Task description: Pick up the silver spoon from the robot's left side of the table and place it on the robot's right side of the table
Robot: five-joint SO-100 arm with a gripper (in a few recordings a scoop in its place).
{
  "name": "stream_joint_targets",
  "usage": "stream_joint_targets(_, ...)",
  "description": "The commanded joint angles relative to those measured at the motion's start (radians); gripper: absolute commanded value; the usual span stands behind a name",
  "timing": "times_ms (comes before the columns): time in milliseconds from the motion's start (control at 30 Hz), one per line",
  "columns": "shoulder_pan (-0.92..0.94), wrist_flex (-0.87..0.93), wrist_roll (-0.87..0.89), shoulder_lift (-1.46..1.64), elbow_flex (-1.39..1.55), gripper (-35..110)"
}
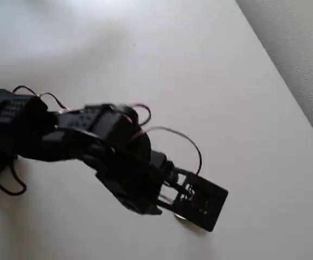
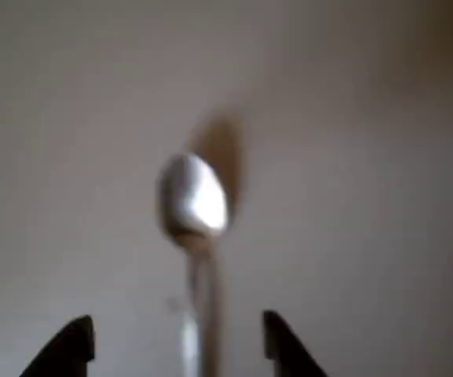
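The silver spoon (image 2: 192, 196) lies on the off-white table (image 1: 199, 81). In the wrist view its oval bowl points up the picture, and its slim handle runs down between my two black fingertips. My gripper (image 2: 175, 322) stands open, with a clear gap on each side of the handle. The picture is blurred, and a soft shadow sits just beyond the bowl. In the overhead view my gripper (image 1: 194, 208) hangs low over the table at the lower middle. A small shiny bit of the spoon (image 1: 179, 216) peeks out beneath it, and the rest is hidden under the wrist.
The table's straight edge runs diagonally down the right of the overhead view, with grey carpet floor (image 1: 302, 43) beyond it. The black arm (image 1: 64, 135) with red and black wires reaches in from the left. Bare tabletop lies above and to the right of the gripper.
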Motion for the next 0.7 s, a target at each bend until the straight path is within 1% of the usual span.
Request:
stream_joint_targets(0,-0.077,0.005,0.135,0.265,-0.032,27)
stream_joint_targets(133,-0.143,0.005,0.238,0.449,0.041,27)
stream_joint_targets(267,-0.229,0.005,0.311,0.769,0.360,27)
stream_joint_targets(433,-0.394,-0.003,0.416,1.290,0.894,27)
stream_joint_targets(600,-0.643,-0.058,0.588,1.904,1.503,27)
stream_joint_targets(667,-0.693,-0.098,0.667,2.092,1.720,27)
